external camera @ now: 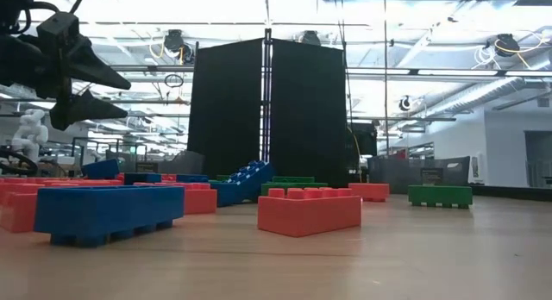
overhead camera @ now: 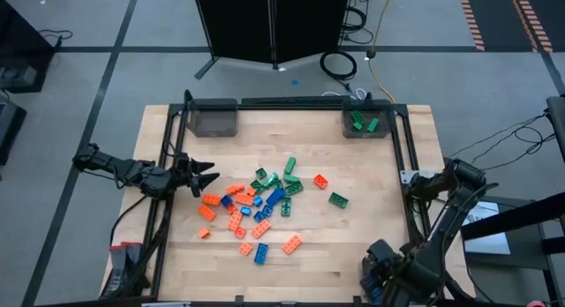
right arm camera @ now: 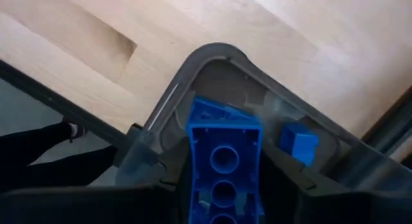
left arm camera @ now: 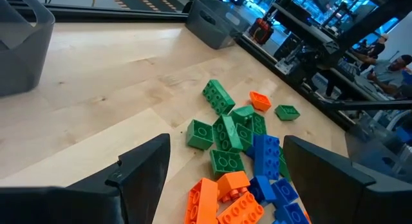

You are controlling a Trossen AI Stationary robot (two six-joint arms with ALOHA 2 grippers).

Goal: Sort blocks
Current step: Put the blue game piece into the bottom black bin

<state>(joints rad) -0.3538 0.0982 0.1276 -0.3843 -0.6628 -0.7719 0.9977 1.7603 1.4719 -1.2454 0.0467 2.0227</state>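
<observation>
A pile of orange, green and blue blocks (overhead camera: 256,205) lies on the wooden table's middle, and it also shows in the left wrist view (left arm camera: 238,147) and the low view (external camera: 306,209). My left gripper (overhead camera: 210,176) hovers open just left of the pile, fingers pointing toward it (left arm camera: 225,141); the low view shows it above the table (external camera: 108,93). My right gripper (overhead camera: 378,273) is at the table's near right corner, shut on an oblong blue block (right arm camera: 223,153) over a grey bin (right arm camera: 212,53). Blue blocks lie in that bin. My right gripper pinches the oblong blue block by its two long sides (right arm camera: 193,172) between the two fingers (right arm camera: 151,198), which point down from above. The block is lifted clear above the bin, its hollow underside facing the wrist camera.
A grey bin (overhead camera: 212,120) stands at the far left corner of the table. Another bin (overhead camera: 366,122) at the far right holds green blocks. A single green block (overhead camera: 338,198) lies right of the pile. Bare wood stretches between the pile and the far bins.
</observation>
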